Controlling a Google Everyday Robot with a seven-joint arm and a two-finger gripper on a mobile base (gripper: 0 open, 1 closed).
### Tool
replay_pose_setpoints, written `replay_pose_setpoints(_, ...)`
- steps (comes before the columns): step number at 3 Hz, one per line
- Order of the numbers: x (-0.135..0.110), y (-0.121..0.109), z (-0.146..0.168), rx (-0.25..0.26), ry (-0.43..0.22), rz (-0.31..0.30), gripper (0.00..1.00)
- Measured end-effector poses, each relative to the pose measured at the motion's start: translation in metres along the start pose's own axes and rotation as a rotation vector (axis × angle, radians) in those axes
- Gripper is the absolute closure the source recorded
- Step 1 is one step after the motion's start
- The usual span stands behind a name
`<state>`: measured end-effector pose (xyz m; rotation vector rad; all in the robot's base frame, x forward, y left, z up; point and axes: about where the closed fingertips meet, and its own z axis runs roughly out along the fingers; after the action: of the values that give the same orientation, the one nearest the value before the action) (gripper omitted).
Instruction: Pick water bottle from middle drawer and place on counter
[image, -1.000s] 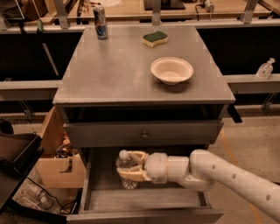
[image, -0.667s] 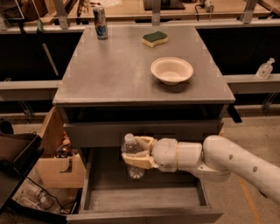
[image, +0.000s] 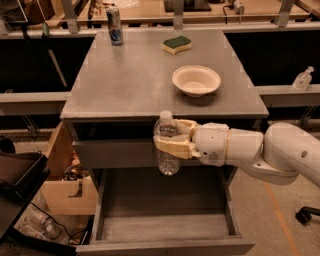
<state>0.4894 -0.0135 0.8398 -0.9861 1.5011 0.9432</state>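
Note:
My gripper (image: 170, 140) is shut on the water bottle (image: 166, 145), a clear ribbed bottle with a white cap. It holds the bottle upright in the air, in front of the counter's front edge, with the cap about level with the counter (image: 135, 80). The middle drawer (image: 160, 220) stands pulled open below, its plank floor bare. My white arm reaches in from the right.
On the counter stand a cream bowl (image: 196, 80), a green and yellow sponge (image: 177, 44) and a dark drink can (image: 114, 26). A small pump bottle (image: 302, 79) sits on a shelf at right. A cardboard box (image: 65, 172) stands left of the cabinet.
The gripper has lifted the water bottle up out of the middle drawer, from near the drawer floor to the height of the counter's front edge.

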Motion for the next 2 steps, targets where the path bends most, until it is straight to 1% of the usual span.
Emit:
replay_pose_setpoints(1, 0.000, 0.000, 0.000, 0.000, 0.000, 0.000, 1.00)
replay_pose_setpoints(2, -0.030, -0.008, -0.003, 0.013, -0.046, -0.030, 1.00)
